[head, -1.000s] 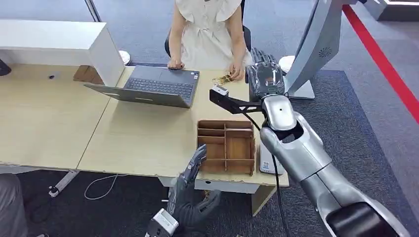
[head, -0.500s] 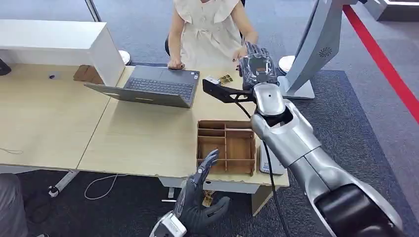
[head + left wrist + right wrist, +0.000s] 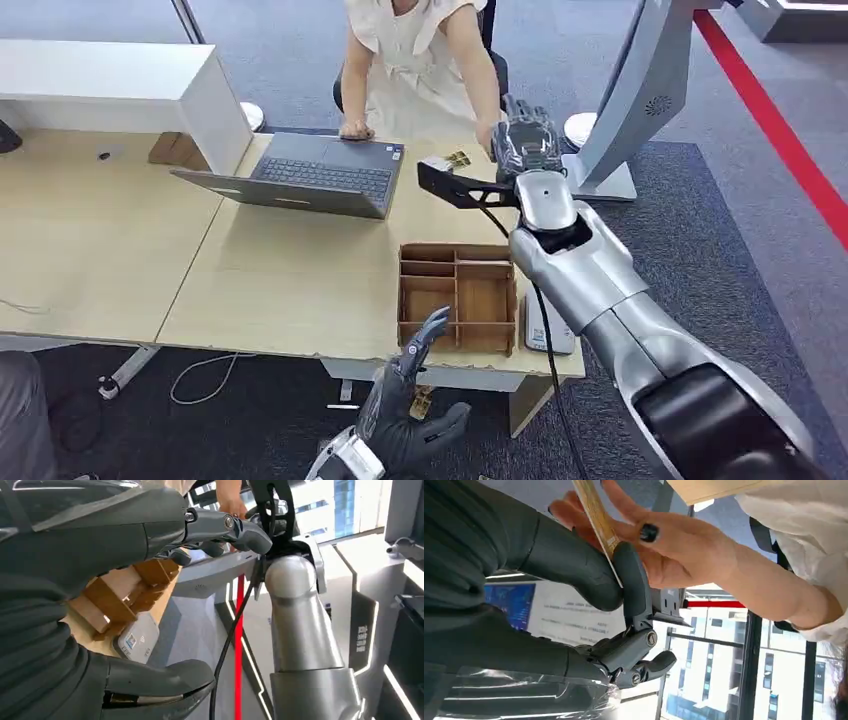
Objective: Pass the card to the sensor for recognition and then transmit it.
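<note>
Here the right robot hand (image 3: 527, 147) is stretched out over the tabletop's (image 3: 290, 285) far edge, pinching the card (image 3: 596, 517) between thumb and finger against a person's hand (image 3: 664, 545). The left robot hand (image 3: 405, 415) hangs low, fingers spread, holding nothing.

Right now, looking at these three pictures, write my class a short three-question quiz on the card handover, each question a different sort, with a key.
1. True or false: the right hand pinches the card while a person's hand touches it.
2. Which hand holds nothing? A. left hand B. right hand
3. Fill in: in the head view, the wooden tray sits on the table beside a white ____.

Key: 1 true; 2 A; 3 sensor
</note>
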{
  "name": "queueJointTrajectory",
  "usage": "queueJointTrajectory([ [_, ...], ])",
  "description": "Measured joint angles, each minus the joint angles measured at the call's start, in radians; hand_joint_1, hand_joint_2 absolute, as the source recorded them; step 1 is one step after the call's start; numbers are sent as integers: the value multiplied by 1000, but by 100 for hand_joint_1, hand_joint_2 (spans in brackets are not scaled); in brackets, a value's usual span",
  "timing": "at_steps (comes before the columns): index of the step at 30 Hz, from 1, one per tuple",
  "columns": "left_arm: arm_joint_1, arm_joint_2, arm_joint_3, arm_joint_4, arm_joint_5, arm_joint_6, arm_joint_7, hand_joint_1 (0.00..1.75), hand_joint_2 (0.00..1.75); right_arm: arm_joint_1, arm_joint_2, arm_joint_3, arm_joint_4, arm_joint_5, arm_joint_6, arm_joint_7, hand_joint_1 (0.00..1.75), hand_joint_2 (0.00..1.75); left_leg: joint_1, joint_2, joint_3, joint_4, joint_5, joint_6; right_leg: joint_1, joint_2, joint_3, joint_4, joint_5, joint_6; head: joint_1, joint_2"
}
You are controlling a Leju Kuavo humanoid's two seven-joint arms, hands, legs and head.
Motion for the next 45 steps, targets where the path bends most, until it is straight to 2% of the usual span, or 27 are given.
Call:
queueJointTrajectory([
  [8,-1,-2,0,7,0,-15,1,0,175,0,-2,1,15,-2,0,6,175,175,0,0,0,0,0,0,0,0,0,0,0,0,0,0],
  [9,-2,-3,0,9,0,-15,1,0,175,0,-3,1,17,-2,0,6,131,175,0,0,0,0,0,0,0,0,0,0,0,0,0,0],
  [10,-2,-3,0,11,-1,-16,1,0,175,0,-3,1,19,-2,0,7,0,175,0,0,0,0,0,0,0,0,0,0,0,0,0,0],
  [14,-2,-4,1,11,-8,-18,15,0,175,1,-6,1,18,-2,-3,23,0,175,0,0,0,0,0,0,0,0,0,0,0,0,0,0],
  [20,-1,-4,4,11,-24,-18,33,0,175,5,-16,0,11,7,-47,51,0,175,0,0,0,0,0,0,0,0,0,0,0,0,0,0],
  [25,6,-4,16,11,-43,0,51,0,175,35,-30,-29,-56,-37,-169,60,0,175,0,0,0,0,0,0,0,0,0,0,0,0,0,0],
  [29,14,-3,28,3,-55,35,74,0,175,91,-41,-67,-154,-121,-319,21,0,175,0,0,0,0,0,0,0,0,0,0,0,0,0,0],
  [33,27,2,43,-12,-67,76,103,0,175,195,-54,-111,-285,-257,-469,-70,0,175,0,0,0,0,0,0,0,0,0,0,0,0,0,0],
  [36,43,12,56,-31,-79,125,118,0,175,299,-64,-135,-395,-430,-551,-189,0,175,0,0,0,0,0,0,0,0,0,0,0,0,0,0],
  [37,49,16,60,-39,-81,144,126,0,175,338,-67,-143,-429,-479,-560,-228,0,175,0,0,0,0,0,0,0,0,0,0,0,0,1,0],
  [41,74,38,74,-82,-92,252,146,0,175,515,-65,-185,-582,-691,-566,-468,0,175,0,-1,0,0,0,0,0,0,0,0,0,0,0,0],
  [43,86,48,82,-103,-103,267,155,0,175,581,-63,-201,-634,-755,-566,-542,0,175,0,-1,0,0,0,0,1,0,0,0,-1,0,0,0],
  [45,102,56,93,-129,-125,269,161,0,175,651,-62,-214,-689,-786,-568,-590,0,175,0,-1,0,0,0,0,1,0,0,0,-1,0,0,0],
])
